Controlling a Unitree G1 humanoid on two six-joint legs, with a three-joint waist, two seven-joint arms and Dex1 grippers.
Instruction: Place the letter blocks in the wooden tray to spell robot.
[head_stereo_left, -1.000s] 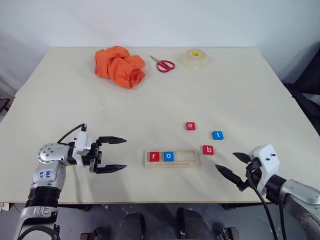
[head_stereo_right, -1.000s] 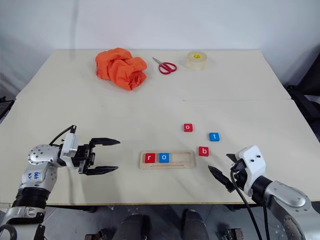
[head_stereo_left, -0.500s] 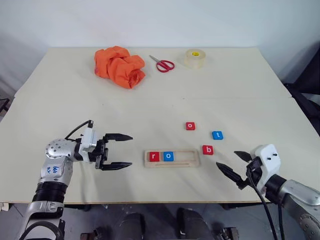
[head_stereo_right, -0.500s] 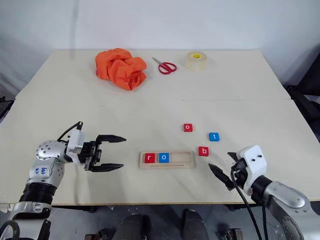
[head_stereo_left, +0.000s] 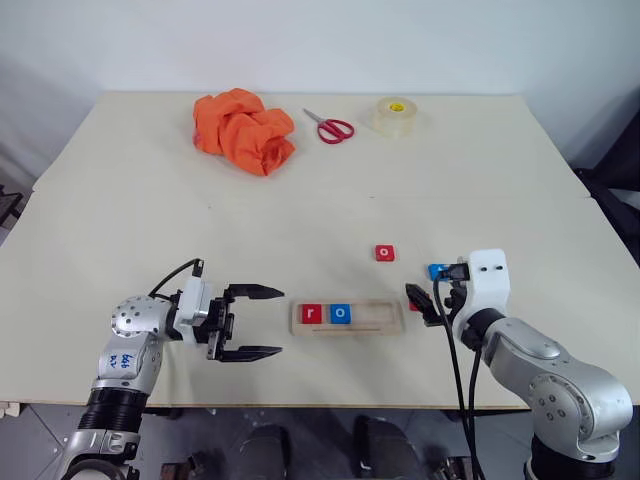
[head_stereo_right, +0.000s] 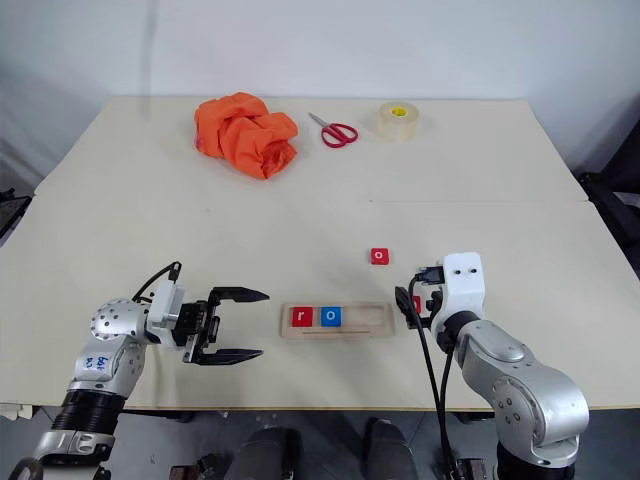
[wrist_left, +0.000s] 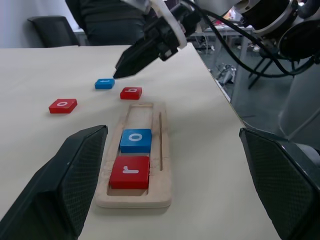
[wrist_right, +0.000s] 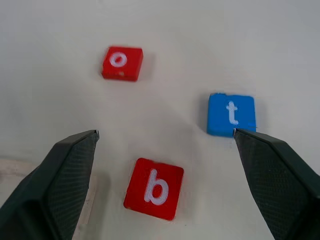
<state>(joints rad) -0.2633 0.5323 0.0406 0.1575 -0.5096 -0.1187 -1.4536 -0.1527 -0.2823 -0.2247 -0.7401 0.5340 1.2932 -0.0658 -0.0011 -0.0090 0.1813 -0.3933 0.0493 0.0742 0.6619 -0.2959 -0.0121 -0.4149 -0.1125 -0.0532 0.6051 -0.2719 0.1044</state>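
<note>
While the wooden tray (head_stereo_left: 347, 316) at the near edge of the tabletop (head_stereo_left: 150, 220) already holds a red r (wrist_left: 130, 171) and a blue o (wrist_left: 136, 140) at its left end, three slots are bare. Left loose just beyond its right end are the red b (wrist_right: 154, 188), blue t (wrist_right: 231, 114) and red o (wrist_right: 122, 63). Right gripper (wrist_right: 165, 185) hovers over the b, jaws released and empty; left gripper (head_stereo_left: 250, 322) waits beside the tray, jaws spread too.

Crumpled orange cloth (head_stereo_left: 243, 130), red-handled scissors (head_stereo_left: 331, 126) and tape roll (head_stereo_left: 392, 116) along table's (head_stereo_left: 150, 220) far edge
</note>
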